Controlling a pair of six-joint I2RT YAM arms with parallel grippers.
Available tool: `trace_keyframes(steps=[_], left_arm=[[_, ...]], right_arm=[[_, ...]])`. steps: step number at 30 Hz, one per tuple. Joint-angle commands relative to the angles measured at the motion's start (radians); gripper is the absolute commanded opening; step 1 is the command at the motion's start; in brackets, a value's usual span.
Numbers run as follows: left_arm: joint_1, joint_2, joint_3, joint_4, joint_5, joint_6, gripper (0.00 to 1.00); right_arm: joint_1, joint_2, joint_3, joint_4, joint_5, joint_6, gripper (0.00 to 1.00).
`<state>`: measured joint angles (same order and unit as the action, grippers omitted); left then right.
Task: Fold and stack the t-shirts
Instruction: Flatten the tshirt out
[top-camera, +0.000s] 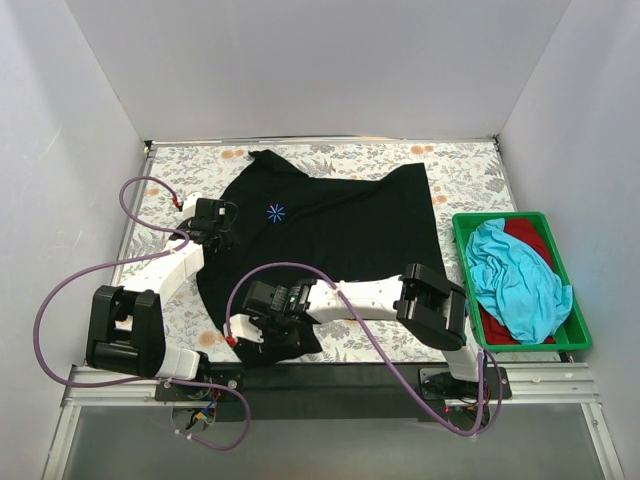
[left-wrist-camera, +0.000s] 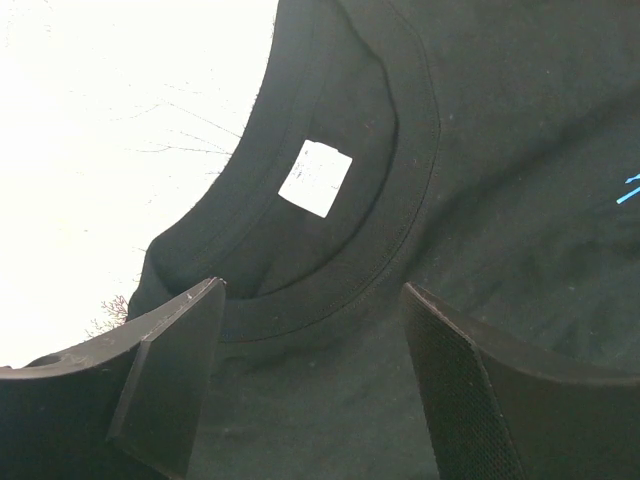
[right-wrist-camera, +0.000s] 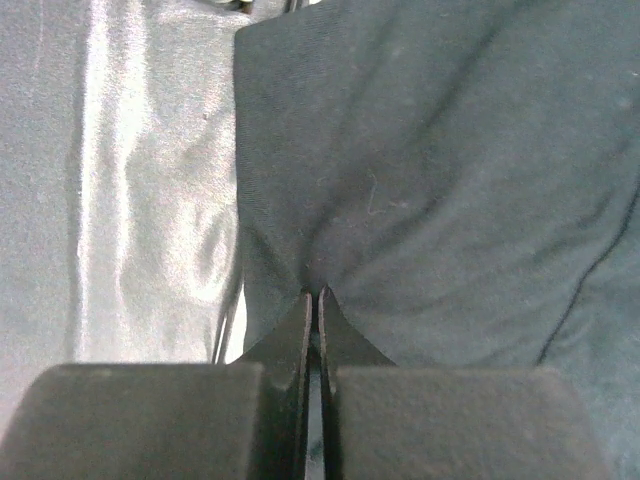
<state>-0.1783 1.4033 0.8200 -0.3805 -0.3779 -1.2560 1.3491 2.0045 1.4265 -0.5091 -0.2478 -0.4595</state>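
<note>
The black t-shirt (top-camera: 350, 220) lies spread on the desk (top-camera: 470, 170), with its long axis running roughly left to right across the overhead view: collar toward the left arm, hem toward the right side. One sleeve appears to point away from the arm bases and the other toward them.

The left fingers (left-wrist-camera: 165, 375) are spread wide and hold nothing. They hover just above the cloth, with the collar (left-wrist-camera: 420, 170) lying between and just ahead of them. The left arm is clearly the nearer one to the neck end.

The right fingers (right-wrist-camera: 297, 335) are pressed together on a puckered fold of the black cloth at its near edge, close to the arm bases; it is probably the near sleeve or shoulder corner, though that cannot be told for sure. From that pinch the rest of the shirt lies away from the bases, so any fold would likely carry this edge over the body toward the far side.

A white label (left-wrist-camera: 315, 178) sits inside the back of the collar, but no writing on it can be read. The small blue starburst mark (top-camera: 275, 211) on the chest carries no lettering.

The turquoise t-shirt (top-camera: 515, 285) and red t-shirt (top-camera: 530, 235) lie crumpled in the green tray (top-camera: 500, 216), well apart on the right, nearer the right arm
</note>
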Motion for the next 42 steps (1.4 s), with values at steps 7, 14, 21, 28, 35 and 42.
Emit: trace_keyframes(steps=[7,14,21,28,35,42], left_arm=[[0.005,-0.009,0.007,0.020,-0.004,0.010,0.65],[0.005,-0.007,0.004,0.022,0.005,0.013,0.65],[0.005,0.002,0.007,0.020,0.011,0.013,0.65],[0.005,0.014,0.007,0.019,0.013,0.012,0.65],[0.005,0.026,0.008,0.011,0.004,0.009,0.65],[0.005,0.034,0.011,0.008,0.005,0.009,0.65]], right_arm=[[-0.301,-0.070,0.173,0.006,-0.015,0.206,0.12],[-0.280,-0.159,0.054,0.116,0.034,0.253,0.33],[-0.185,-0.187,-0.028,0.219,0.082,0.185,0.38],[-0.160,-0.083,0.029,0.291,0.179,0.107,0.45],[-0.157,0.003,0.055,0.337,0.231,0.082,0.41],[-0.156,0.065,0.055,0.385,0.243,0.091,0.36]])
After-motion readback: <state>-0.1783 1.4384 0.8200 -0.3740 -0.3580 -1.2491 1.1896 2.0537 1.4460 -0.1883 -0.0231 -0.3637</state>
